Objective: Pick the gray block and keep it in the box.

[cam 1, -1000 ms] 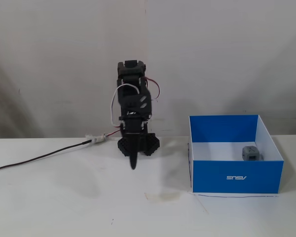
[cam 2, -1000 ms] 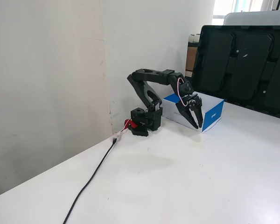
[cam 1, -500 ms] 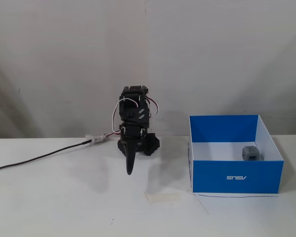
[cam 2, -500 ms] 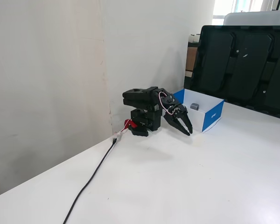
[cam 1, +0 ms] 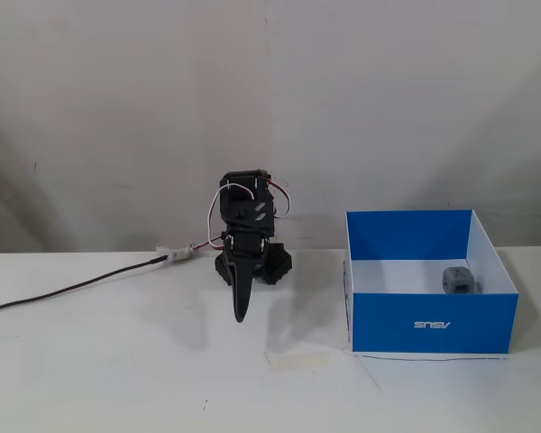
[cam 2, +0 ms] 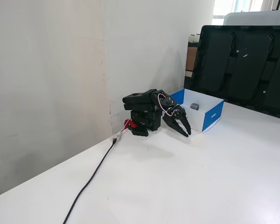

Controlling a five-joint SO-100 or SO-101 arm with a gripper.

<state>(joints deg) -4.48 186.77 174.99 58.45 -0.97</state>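
The gray block [cam 1: 460,280] lies inside the blue box [cam 1: 430,323], on its white floor near the right wall. In the other fixed view the block [cam 2: 194,107] shows in the box [cam 2: 212,117] beyond the arm. My gripper [cam 1: 241,316] hangs from the folded black arm with its tip pointing down just above the table, well left of the box. Its jaws look shut and empty. In the other fixed view the gripper [cam 2: 185,133] is just in front of the box's near corner, apart from it.
A black cable [cam 1: 72,289] runs left from the arm's base across the white table. A strip of pale tape [cam 1: 296,360] lies on the table in front of the arm. A large dark molded panel stands behind the box. A wall rises close behind the arm.
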